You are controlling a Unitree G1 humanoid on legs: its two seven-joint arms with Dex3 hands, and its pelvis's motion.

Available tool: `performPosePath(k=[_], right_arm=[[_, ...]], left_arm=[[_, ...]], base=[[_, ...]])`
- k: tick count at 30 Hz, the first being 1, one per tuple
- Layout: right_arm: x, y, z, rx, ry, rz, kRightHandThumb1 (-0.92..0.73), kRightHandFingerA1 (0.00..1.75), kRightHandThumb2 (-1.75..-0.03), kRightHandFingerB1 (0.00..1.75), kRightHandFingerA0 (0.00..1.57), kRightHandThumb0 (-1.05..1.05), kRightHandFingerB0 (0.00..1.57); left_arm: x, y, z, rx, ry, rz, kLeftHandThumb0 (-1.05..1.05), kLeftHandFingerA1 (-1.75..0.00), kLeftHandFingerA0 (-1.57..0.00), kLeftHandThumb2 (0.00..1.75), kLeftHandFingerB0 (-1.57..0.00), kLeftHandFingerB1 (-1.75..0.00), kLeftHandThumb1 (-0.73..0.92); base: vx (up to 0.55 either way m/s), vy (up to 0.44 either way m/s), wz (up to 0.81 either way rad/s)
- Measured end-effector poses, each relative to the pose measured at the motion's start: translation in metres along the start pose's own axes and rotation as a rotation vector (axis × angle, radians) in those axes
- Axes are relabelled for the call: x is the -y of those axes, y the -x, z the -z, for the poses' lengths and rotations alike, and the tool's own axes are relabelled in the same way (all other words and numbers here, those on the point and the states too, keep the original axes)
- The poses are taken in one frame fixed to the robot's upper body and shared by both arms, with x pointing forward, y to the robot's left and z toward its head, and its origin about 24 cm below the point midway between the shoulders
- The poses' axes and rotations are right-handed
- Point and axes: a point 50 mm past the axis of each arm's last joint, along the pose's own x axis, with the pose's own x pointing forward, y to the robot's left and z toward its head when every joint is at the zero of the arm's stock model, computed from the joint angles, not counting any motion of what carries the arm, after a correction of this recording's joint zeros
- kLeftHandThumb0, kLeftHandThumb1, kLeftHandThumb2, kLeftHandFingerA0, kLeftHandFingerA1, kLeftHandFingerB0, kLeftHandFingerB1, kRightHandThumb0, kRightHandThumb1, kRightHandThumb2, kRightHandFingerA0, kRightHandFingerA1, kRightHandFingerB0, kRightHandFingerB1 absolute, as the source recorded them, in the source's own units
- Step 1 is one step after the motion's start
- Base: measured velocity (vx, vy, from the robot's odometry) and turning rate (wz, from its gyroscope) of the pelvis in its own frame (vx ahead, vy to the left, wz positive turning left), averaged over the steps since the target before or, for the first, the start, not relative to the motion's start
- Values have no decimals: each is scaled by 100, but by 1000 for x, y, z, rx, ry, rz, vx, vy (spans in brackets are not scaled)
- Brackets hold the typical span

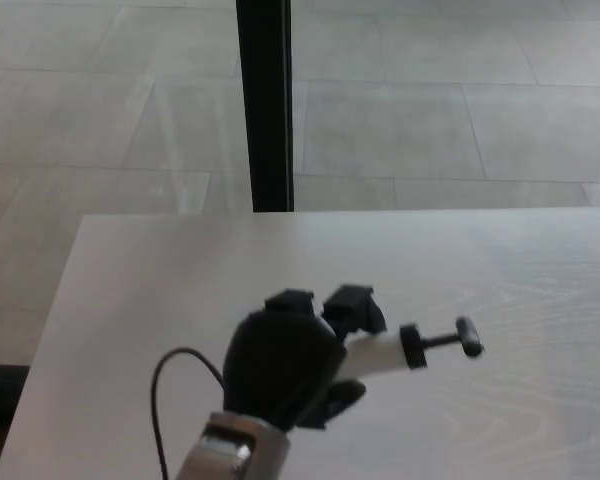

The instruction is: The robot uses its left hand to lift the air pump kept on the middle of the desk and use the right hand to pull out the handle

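Head view: left robot hand (285, 365) grips air pump (385, 352), handle (467, 337) pointing right.

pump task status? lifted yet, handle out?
Done: the left hand is closed around the air pump and appears to hold it raised above the desk. In hand: just the hold. Left: the handle pull. Only a short rod shows, and the right hand isn't in view.

head view | high, looking down | desk (130, 300) near | floor (430, 120) beyond
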Motion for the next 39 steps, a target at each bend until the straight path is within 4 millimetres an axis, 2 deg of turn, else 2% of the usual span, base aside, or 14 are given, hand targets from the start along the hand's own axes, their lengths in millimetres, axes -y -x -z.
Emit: performPosePath(k=[6, 7, 8, 9, 14, 16, 17, 20, 27, 30, 31, 34, 35, 39], right_arm=[[-14, 2, -2, 46, 103, -84, -57, 73, -57, 42, 70, -46, 47], [-16, 2, -2, 57, 115, -97, -43, 72, -81, 53, 59, -52, 39], [-19, 2, -2, 66, 125, -108, -43, 70, -80, 51, 55, -52, 37], [-21, 2, -2, 75, 137, -119, -54, 62, -56, 37, 48, -50, 39], [-31, 2, -3, 111, 184, -159, -51, 54, -56, 32, 31, -51, 30], [-36, 2, -4, 130, 209, -180, -39, 55, -73, 41, 20, -59, 11], [-38, 2, -4, 138, 221, -189, -33, 52, -90, 51, 0, -35, 0], [-45, 2, -4, 159, 256, -210, -49, 53, -57, 27, 9, -54, 8], [-61, 2, -6, 219, 379, -253, -38, 59, -72, 40, 16, -56, 7], [-66, 2, -7, 243, 425, -261, -51, 57, -56, 32, 20, -50, 13], [-69, 3, -7, 253, 444, -263, -39, 58, -73, 42, 21, -54, 8], [-75, 4, -7, 278, 494, -266, -39, 59, -73, 42, 23, -53, 9], [-77, 4, -7, 284, 505, -266, -51, 58, -56, 32, 31, -43, 24], [-84, 5, -8, 317, 560, -257, -52, 60, -56, 35, 39, -39, 31]], left_arm=[[-32, -21, 13, 9, 9, -110, -5, -175, -89, 123, -73, -162, 47], [-34, -23, 14, 8, 13, -119, -4, -175, -88, 123, -76, -161, 45], [-36, -23, 15, 9, 18, -125, -3, -174, -88, 121, -78, -157, 45], [-37, -24, 15, 9, 23, -129, -6, -174, -90, 124, -74, -153, 44], [-39, -24, 17, 5, 40, -137, -6, -175, -86, 120, -73, -160, 46], [-39, -24, 18, 1, 48, -140, -7, -175, -86, 120, -73, -158, 44], [-39, -24, 18, 0, 52, -140, -5, -174, -85, 119, -73, -156, 43], [-39, -24, 18, -1, 60, -137, -4, -174, -86, 119, -74, -149, 46], [-36, -21, 20, -13, 75, -114, -7, -175, -86, 118, -71, -158, 48], [-35, -21, 20, -15, 81, -108, -7, -175, -83, 116, -70, -161, 47], [-35, -21, 20, -15, 84, -105, -7, -175, -78, 113, -71, -157, 47], [-33, -20, 19, -15, 89, -91, -8, -175, -80, 114, -72, -156, 47], [-33, -20, 19, -16, 90, -88, -8, -175, -89, 123, -76, -156, 44], [-30, -20, 18, -18, 104, -72, -9, -175, -86, 125, -79, -160, 43]], base=[[0, 0, 0], [0, 0, 0], [0, 0, 0], [0, 0, 0], [0, 0, 0], [0, 0, 0], [0, 0, 0], [0, 0, 0], [0, 0, 0], [0, 0, 0], [0, 0, 0], [0, 0, 0], [0, 0, 0], [0, 0, 0]])
